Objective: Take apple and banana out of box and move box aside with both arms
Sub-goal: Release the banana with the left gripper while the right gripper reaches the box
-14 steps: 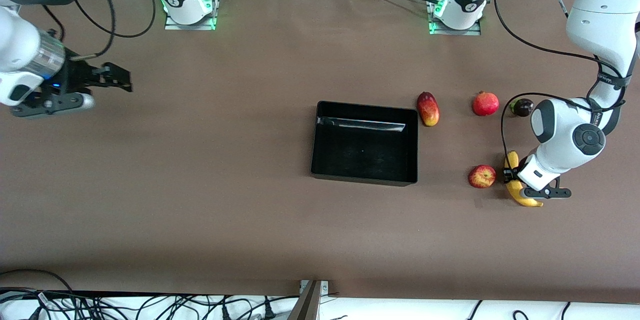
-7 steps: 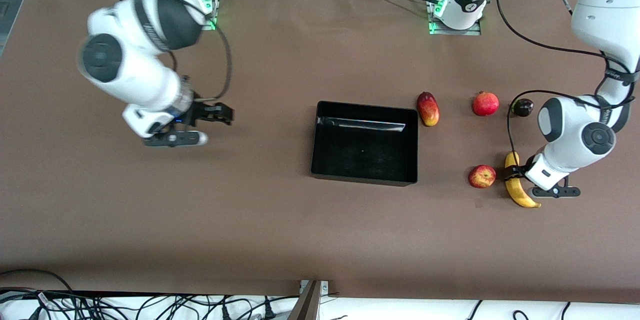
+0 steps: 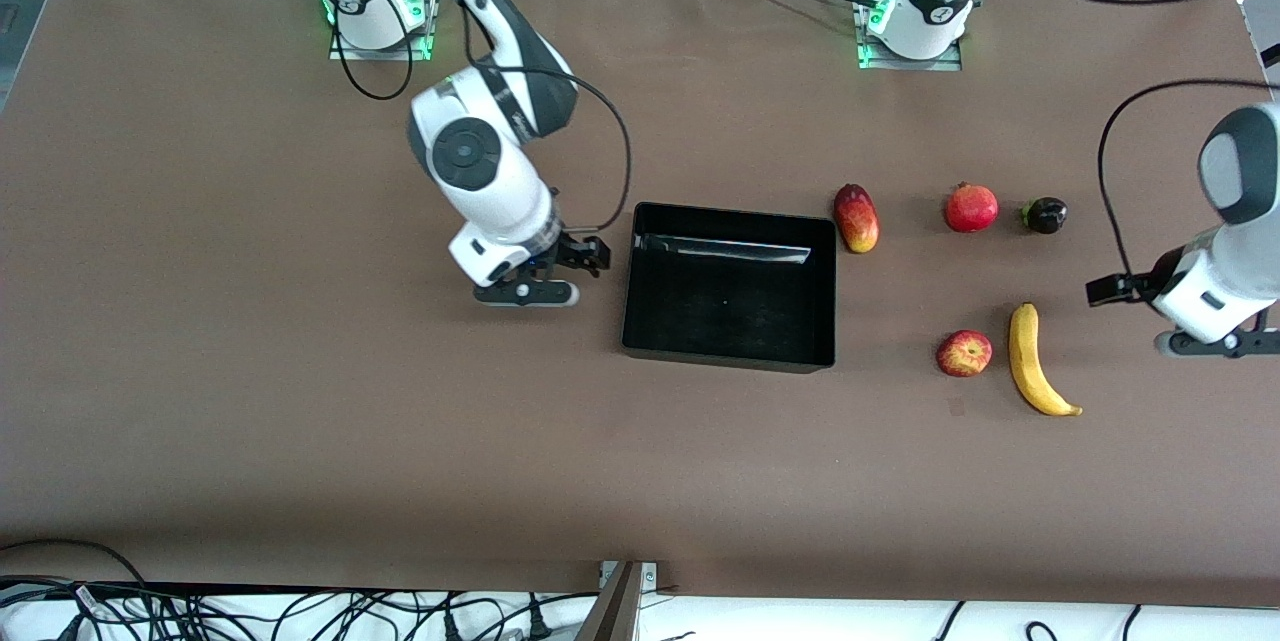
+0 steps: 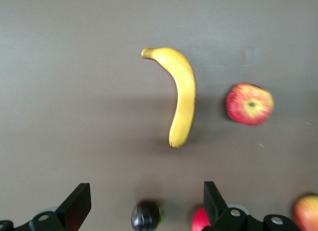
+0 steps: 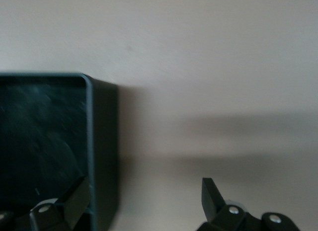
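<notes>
The black box [image 3: 729, 284] sits mid-table. My right gripper [image 3: 588, 257] is open at the box's wall toward the right arm's end. In the right wrist view the gripper [image 5: 144, 193] has one finger over the box's rim [image 5: 90, 121] and the other over bare table. The banana [image 3: 1035, 361] and the apple [image 3: 964, 353] lie side by side toward the left arm's end. My left gripper [image 3: 1103, 289] is open and empty over the table beside the banana. The left wrist view shows the gripper [image 4: 145, 200], the banana [image 4: 183, 94] and the apple [image 4: 249, 104].
A mango [image 3: 857, 218], a pomegranate [image 3: 971, 207] and a small dark round fruit [image 3: 1044, 215] lie in a row farther from the front camera than the apple and banana. The mango is close to the box's corner.
My right arm has swung from the table's end to the box's side wall. My left gripper has drawn away from the banana toward the left arm's end; the banana stays on the table.
</notes>
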Controlling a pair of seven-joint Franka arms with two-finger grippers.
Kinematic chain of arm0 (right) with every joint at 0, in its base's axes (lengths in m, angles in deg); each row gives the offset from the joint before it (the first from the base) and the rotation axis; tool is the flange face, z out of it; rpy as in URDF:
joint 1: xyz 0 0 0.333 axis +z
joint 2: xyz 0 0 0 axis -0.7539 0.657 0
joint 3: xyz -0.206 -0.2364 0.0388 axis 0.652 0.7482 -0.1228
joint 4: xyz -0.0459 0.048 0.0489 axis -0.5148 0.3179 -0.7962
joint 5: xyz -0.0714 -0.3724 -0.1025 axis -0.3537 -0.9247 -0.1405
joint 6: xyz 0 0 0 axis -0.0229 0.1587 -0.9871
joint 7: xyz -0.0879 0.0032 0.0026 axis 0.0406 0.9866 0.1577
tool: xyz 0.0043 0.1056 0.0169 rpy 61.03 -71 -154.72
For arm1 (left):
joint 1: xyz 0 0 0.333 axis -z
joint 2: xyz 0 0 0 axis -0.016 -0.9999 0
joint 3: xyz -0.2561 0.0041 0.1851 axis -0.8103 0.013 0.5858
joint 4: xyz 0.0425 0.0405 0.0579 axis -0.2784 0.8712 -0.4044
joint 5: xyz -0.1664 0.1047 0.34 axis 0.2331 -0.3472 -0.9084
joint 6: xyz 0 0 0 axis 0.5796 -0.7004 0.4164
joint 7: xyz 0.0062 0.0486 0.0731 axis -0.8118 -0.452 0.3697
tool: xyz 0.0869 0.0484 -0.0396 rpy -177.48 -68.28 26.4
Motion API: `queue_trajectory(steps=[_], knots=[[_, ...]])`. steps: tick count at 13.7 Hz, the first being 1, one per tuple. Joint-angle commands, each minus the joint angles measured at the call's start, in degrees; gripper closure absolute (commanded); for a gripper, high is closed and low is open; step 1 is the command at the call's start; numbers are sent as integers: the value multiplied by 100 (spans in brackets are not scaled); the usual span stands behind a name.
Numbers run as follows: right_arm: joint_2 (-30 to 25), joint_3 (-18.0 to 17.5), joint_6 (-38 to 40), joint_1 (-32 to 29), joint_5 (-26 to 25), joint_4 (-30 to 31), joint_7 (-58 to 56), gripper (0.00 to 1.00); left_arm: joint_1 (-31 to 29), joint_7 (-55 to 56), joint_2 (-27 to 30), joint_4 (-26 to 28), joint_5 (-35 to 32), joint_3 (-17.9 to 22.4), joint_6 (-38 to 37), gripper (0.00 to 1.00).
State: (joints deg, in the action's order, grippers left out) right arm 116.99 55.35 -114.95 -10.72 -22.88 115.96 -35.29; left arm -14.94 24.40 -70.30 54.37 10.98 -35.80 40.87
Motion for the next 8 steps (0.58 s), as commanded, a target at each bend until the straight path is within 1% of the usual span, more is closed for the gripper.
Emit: queue_trajectory(steps=[1,3,4,5,6,7,8], knots=[[707,72,-672,493,82,-599,705,0,171,-134,718,146,377,15,-502,0],[971,80,-1034,618,39,-627,839,1,355,-126,1148,146,554,15,-880,0],[1033,81,-1044,618,30,-627,822,25,426,-126,1333,137,572,15,-1056,0],[1060,81,-1035,618,30,-627,804,57,479,-134,1509,137,607,15,-1249,0],[1104,81,-1035,635,12,-627,769,79,479,-143,1659,137,711,6,-1390,0],[1139,81,-1044,697,-5,-618,769,96,488,-143,1791,137,730,-11,-1487,0],[1183,81,-1035,723,-23,-627,760,100,497,-135,1853,137,730,-81,-1558,0]])
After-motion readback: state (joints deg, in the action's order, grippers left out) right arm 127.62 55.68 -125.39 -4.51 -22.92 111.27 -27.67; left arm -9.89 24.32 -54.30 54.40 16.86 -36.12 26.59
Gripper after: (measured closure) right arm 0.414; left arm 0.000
